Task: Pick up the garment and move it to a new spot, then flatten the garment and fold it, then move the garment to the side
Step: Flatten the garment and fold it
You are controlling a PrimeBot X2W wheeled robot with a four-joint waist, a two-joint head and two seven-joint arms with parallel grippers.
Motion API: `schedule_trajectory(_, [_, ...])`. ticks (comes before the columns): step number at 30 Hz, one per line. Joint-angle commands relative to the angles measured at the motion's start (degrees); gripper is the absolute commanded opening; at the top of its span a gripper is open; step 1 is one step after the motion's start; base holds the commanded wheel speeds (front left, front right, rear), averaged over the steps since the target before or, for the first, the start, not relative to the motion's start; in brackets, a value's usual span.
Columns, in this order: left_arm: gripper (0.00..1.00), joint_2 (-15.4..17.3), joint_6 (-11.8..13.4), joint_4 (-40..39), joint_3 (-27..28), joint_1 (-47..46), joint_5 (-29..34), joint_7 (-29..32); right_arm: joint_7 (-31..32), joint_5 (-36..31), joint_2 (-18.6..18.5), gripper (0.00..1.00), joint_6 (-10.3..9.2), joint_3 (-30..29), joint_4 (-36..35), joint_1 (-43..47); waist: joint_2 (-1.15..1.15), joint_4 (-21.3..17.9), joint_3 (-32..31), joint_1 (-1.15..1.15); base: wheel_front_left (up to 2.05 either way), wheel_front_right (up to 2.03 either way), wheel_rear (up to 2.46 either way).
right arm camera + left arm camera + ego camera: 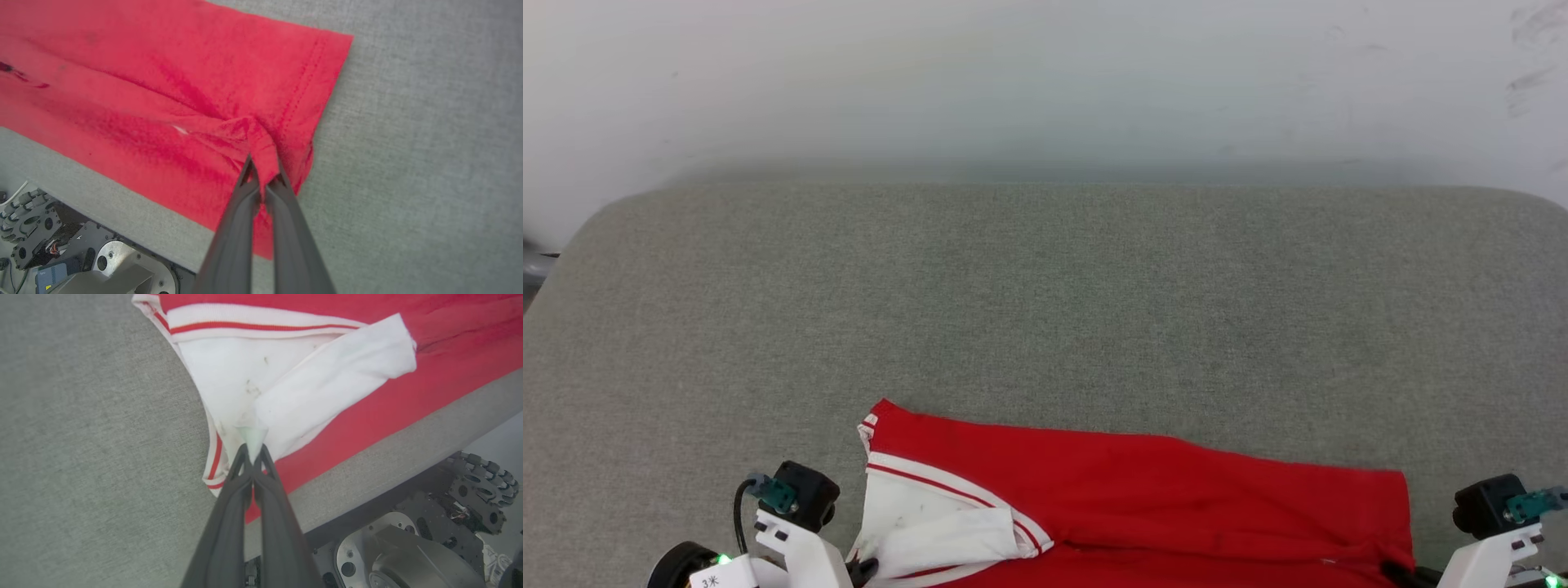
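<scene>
The garment [1143,498] is a red jersey with a white sleeve, lying as a long band along the near edge of the grey table. My left gripper [253,451] is shut on a pinch of the white sleeve [318,388] beside the red-and-white striped trim [253,326]. At the other end, my right gripper [263,167] is shut on a bunched fold of red cloth [175,106] close to the stitched hem [306,85]. In the head view the left gripper [862,567] and right gripper [1401,572] sit at the garment's two ends at the bottom edge.
The grey fabric table [1045,310] stretches wide beyond the garment, up to a pale wall [1045,73]. My wheeled base [408,547] shows below the table's near edge [388,457] in both wrist views.
</scene>
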Motion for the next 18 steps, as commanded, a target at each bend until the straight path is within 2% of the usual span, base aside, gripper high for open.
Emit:
schedule_trajectory(1, [0.0,-1.1,-0.4,0.9,0.1,1.1,-1.1,-0.6,0.0,-0.3,0.8,0.0,-0.05,-0.1,0.9,0.9,0.0,0.0,0.5,0.01,0.0,0.0,0.0])
schedule_trajectory(2, [0.0,-1.4,-0.6,1.5,0.1,1.4,-1.4,-0.9,-0.1,-0.3,1.1,0.05,-0.05,-0.3,1.5,1.1,0.0,0.0,0.7,0.01,0.0,0.0,0.0])
schedule_trajectory(4, [0.0,-1.9,-0.8,2.9,0.0,1.8,-1.6,-1.3,-0.2,-0.1,1.5,0.46,-0.05,-0.1,2.1,1.0,0.0,0.0,1.0,0.01,0.0,0.0,0.0])
schedule_trajectory(5, [0.0,-2.3,-0.9,3.4,0.1,2.1,-1.7,-1.6,-0.6,0.1,1.8,1.0,-0.05,-0.3,2.3,0.9,0.0,0.0,1.0,0.01,0.0,0.0,0.0])
schedule_trajectory(6, [0.58,-2.4,-0.6,3.9,0.2,2.2,-1.4,-2.1,-0.8,0.3,2.0,1.0,-0.05,-0.4,2.2,0.8,0.0,-0.1,1.0,0.01,0.0,0.0,0.0])
schedule_trajectory(7, [1.0,-2.5,-0.3,4.2,0.4,2.4,-1.2,-2.8,-1.3,0.5,2.0,1.0,-0.05,-0.5,1.8,0.6,0.0,-0.1,0.9,0.01,0.0,0.0,0.0])
schedule_trajectory(12, [1.0,-2.2,1.9,4.0,2.1,3.1,0.2,-8.2,-3.4,2.4,0.8,1.0,-0.05,-2.3,-1.9,0.5,0.0,-0.3,-0.6,0.01,0.0,0.0,0.0])
schedule_trajectory(18, [1.0,-2.7,8.3,2.7,6.1,4.7,2.4,-18.5,-3.3,4.3,-1.7,1.0,-0.05,-7.3,-6.8,0.9,0.0,-0.1,-2.1,0.01,0.0,0.0,0.0])
